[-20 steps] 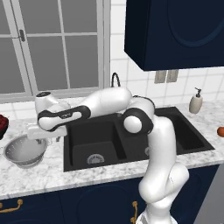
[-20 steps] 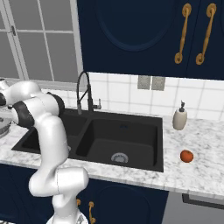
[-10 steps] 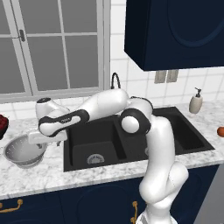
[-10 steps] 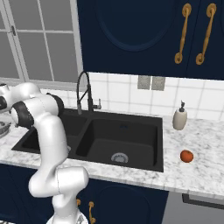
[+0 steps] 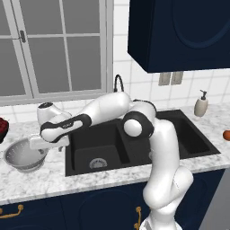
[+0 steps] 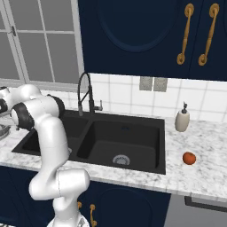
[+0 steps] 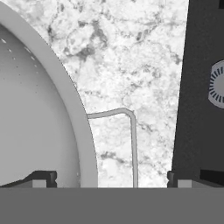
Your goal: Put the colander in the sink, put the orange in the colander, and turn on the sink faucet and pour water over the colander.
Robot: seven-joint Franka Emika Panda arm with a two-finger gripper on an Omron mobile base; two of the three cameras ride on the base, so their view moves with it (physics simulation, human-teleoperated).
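Colander (image 5: pixel 24 155) is being seen resting on the marble surface (image 5: pixel 49 179) near its left end, just beside the left edge of the sink (image 5: pixel 134 143), while the orange (image 6: pixel 189 158) is lying well apart on the surface beyond the sink's right edge. The hand (image 5: pixel 47 143) is being held over the colander's sink-side rim with its fingers spread wide and nothing between them; in the hand view one fingertip (image 7: pixel 41 178) is sitting over the bowl's inside and the other over the sink's edge, with the thin wire handle (image 7: pixel 127 131) between. Risk is being judged as follows: if the fingers are being closed on the slim handle or the curved rim off-centre, the colander could be tipped, pushed along the surface or dropped short of the basin.
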